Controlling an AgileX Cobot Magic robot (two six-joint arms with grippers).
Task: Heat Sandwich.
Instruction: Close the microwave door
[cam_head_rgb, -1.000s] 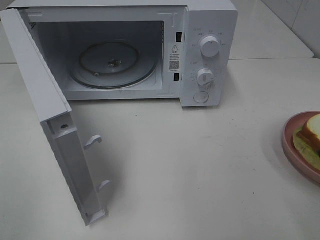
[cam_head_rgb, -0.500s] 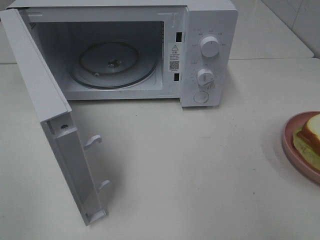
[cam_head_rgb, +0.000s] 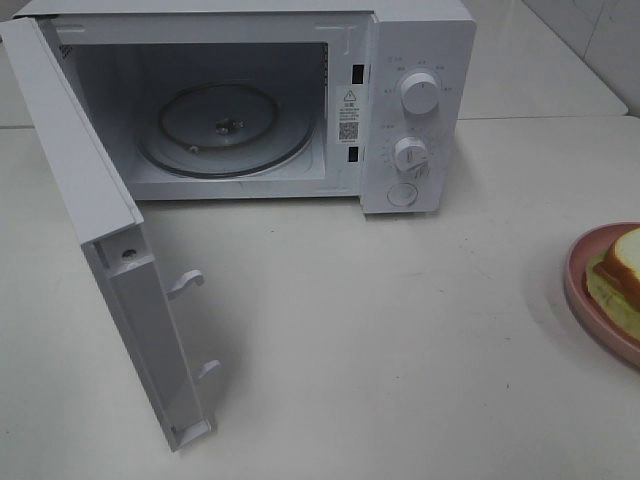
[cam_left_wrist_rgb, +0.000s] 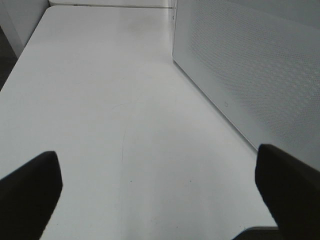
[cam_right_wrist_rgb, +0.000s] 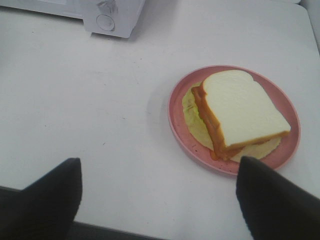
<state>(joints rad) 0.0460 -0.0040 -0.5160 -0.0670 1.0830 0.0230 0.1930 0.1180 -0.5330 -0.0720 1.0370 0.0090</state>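
Inside the microwave (cam_head_rgb: 420, 110) door frame, right of the cavity: a sticker (cam_head_rgb: 348, 112) with a warning triangle, small unreadable print and a QR code. Around the two knobs (cam_head_rgb: 419, 92): faint dial markings, too small to read. No brand legible.

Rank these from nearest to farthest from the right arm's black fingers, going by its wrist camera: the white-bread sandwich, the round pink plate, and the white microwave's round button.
1. Round pink plate: its near rim lies closest to the open fingers.
2. White-bread sandwich: on the plate, just beyond that rim.
3. White microwave's round button: far across the table.
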